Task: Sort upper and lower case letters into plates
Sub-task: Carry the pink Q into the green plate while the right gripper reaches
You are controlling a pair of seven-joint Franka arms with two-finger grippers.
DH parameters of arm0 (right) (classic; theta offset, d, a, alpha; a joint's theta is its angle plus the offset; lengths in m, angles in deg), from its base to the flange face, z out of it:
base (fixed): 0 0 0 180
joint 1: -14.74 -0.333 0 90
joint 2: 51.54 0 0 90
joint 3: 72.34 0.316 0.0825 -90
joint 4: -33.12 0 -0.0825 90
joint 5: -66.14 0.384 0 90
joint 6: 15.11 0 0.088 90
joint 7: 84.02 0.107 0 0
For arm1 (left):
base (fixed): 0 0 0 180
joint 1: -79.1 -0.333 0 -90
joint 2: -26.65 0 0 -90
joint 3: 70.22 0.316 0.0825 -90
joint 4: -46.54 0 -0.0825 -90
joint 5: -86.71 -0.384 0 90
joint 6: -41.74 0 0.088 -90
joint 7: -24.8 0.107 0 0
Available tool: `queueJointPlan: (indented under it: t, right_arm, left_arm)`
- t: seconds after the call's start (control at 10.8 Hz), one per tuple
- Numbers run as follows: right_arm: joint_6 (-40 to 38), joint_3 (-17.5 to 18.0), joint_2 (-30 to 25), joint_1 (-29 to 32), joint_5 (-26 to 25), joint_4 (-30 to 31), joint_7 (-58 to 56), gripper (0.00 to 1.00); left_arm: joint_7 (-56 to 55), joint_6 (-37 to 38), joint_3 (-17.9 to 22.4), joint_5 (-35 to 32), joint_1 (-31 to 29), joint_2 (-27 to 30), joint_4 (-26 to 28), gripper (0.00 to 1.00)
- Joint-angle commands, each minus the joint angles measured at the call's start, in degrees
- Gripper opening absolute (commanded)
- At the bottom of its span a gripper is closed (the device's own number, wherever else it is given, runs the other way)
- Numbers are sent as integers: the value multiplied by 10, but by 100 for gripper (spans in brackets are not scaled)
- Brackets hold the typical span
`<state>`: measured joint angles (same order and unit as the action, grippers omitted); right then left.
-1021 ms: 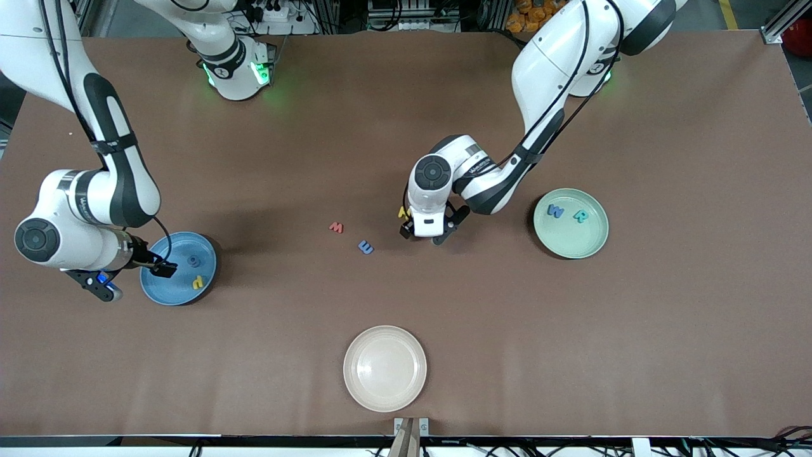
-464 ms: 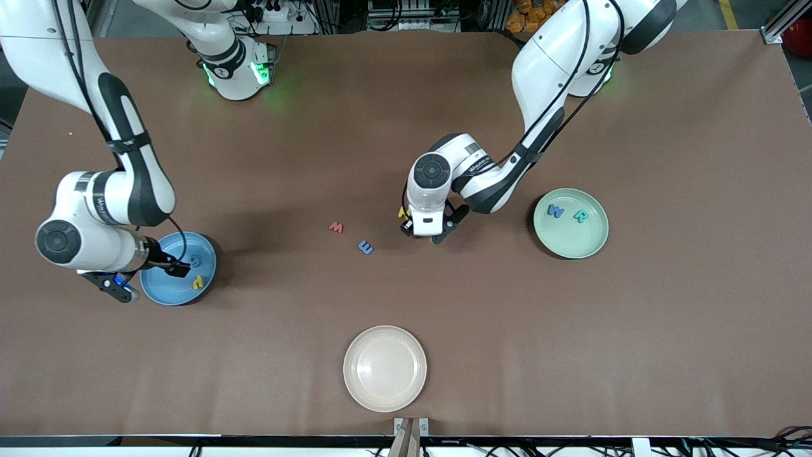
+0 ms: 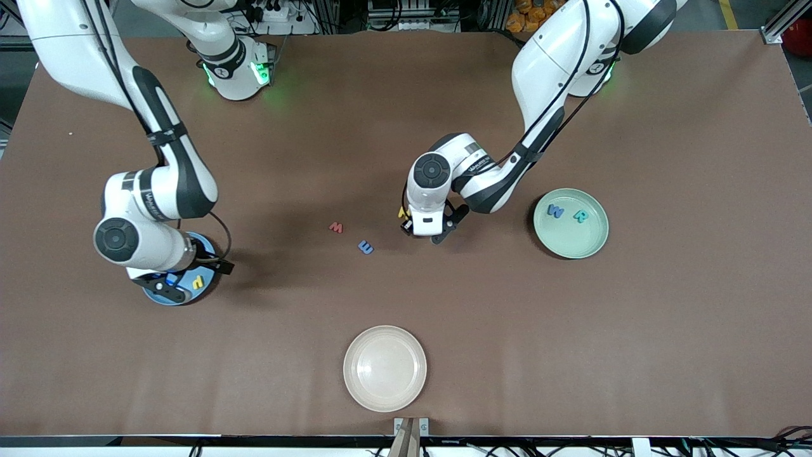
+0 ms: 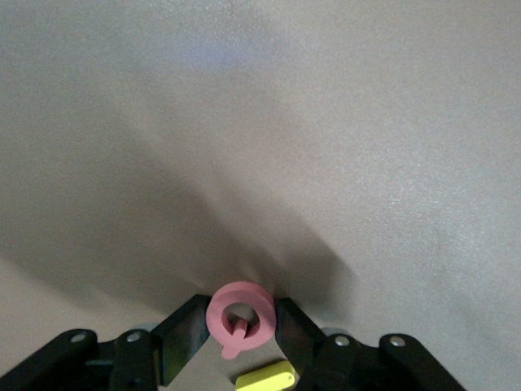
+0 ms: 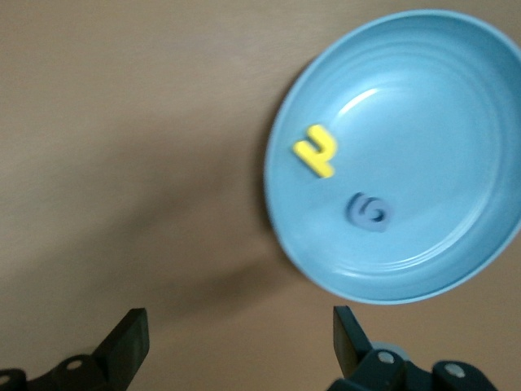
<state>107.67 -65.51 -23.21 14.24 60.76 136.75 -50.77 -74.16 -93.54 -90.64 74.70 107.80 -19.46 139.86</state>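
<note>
Your right arm has swung across the blue plate (image 3: pixel 204 293) since a second ago; its right gripper (image 3: pixel 190 279) is hanging over that plate, jaws wide and empty. Toward the left arm's end from it, your left gripper (image 3: pixel 426 231) is sitting at the table.

Left wrist view: fingers (image 4: pixel 181 338) are pinching the pink letter Q (image 4: pixel 241 316), a yellow letter (image 4: pixel 265 377) just beside.

Right wrist view: a yellow letter p (image 5: pixel 316 151) and a blue letter (image 5: pixel 370 212) are lying in the plate.

A wide matte brown tabletop (image 3: pixel 666 330) fills the room's middle under even overhead light. Along its upper edge stand grey aluminium frame rails (image 3: pixel 779 25) and tangled black cables (image 3: pixel 406 16).
</note>
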Motion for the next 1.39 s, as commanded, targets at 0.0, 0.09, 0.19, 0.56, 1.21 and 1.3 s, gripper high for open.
queueJointPlan:
  t: [0.0, 0.09, 0.19, 0.56, 1.21, 1.3]
  right_arm:
    - [28, 34, 8, 4, 5, -10, 16, 100]
    - [51, 43, 12, 1, 5, -10, 16, 100]
    - [71, 49, 17, -5, 12, -10, 16, 100]
    - [101, 100, 27, -28, 10, -15, 4, 100]
    - [103, 146, 88, -127, -223, -32, -89, 100]
    - [104, 146, 99, -137, -236, -44, -95, 100]
  left_arm:
    - [24, 54, 3, 4, -5, 31, 2, 21]
    - [38, 67, 3, 6, -9, 38, 2, 21]
    - [39, 77, 3, 6, -15, 44, 2, 21]
    - [115, 145, 4, 27, -36, 80, 11, 20]
    - [498, 166, 8, 59, -208, 250, 194, 20]
    - [576, 147, 9, 59, -240, 269, 227, 20]
